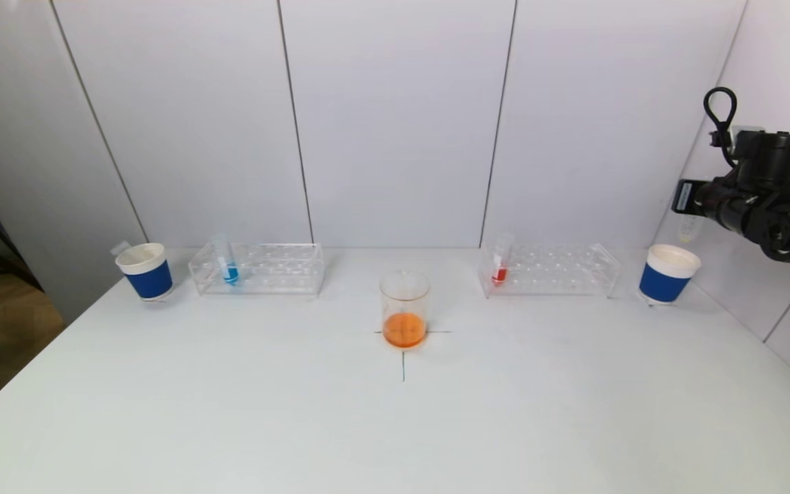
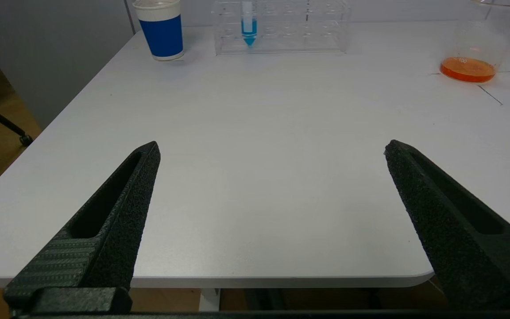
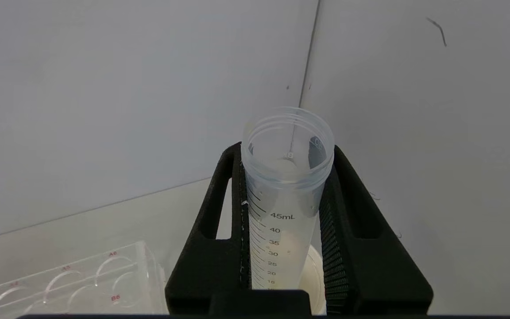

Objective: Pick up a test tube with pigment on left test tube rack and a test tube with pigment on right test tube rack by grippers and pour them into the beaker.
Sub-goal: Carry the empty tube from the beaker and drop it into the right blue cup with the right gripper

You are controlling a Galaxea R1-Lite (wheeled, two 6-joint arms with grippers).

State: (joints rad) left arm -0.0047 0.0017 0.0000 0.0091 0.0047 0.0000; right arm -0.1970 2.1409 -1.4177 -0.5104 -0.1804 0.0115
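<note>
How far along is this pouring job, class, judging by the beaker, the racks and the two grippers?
Done: the beaker already holds orange liquid. In hand: the right gripper is shut on an emptied tube, raised above the right cup. Left: the blue tube sits in the left rack and the red tube in the right rack. The left gripper hangs open at the table's near edge.

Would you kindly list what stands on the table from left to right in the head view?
Left paper cup → left test tube rack with its blue-pigment tube → beaker of orange liquid → right test tube rack with its red-pigment tube → right paper cup.
</note>
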